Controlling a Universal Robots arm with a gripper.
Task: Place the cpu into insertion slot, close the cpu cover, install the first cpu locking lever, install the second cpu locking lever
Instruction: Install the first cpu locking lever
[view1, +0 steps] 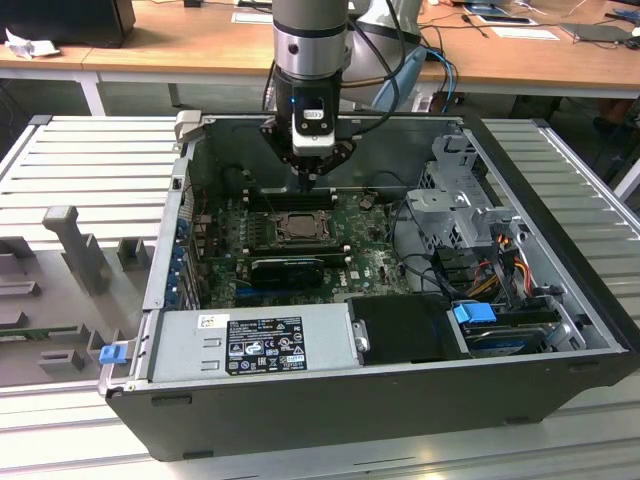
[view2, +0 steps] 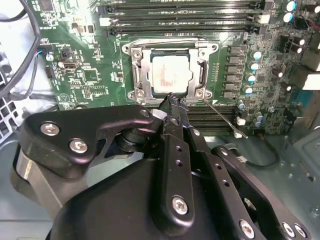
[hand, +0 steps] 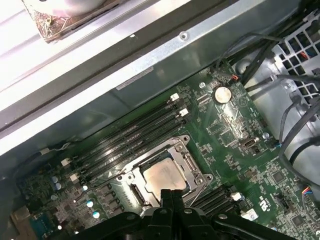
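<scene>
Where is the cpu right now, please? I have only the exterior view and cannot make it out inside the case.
Observer: In both wrist views the cpu lies flat in the insertion slot, framed by the cpu cover, which is down over it.
Operator: Thank you. Is the tool holding anything?
Observer: Nothing that I can see. In the first wrist view the tool is shut, fingertips together, at the cover's rim.
Operator: And the locking levers?
Observer: In the second wrist view one thin lever juts slantwise from the slot's corner, not tucked down.
</scene>
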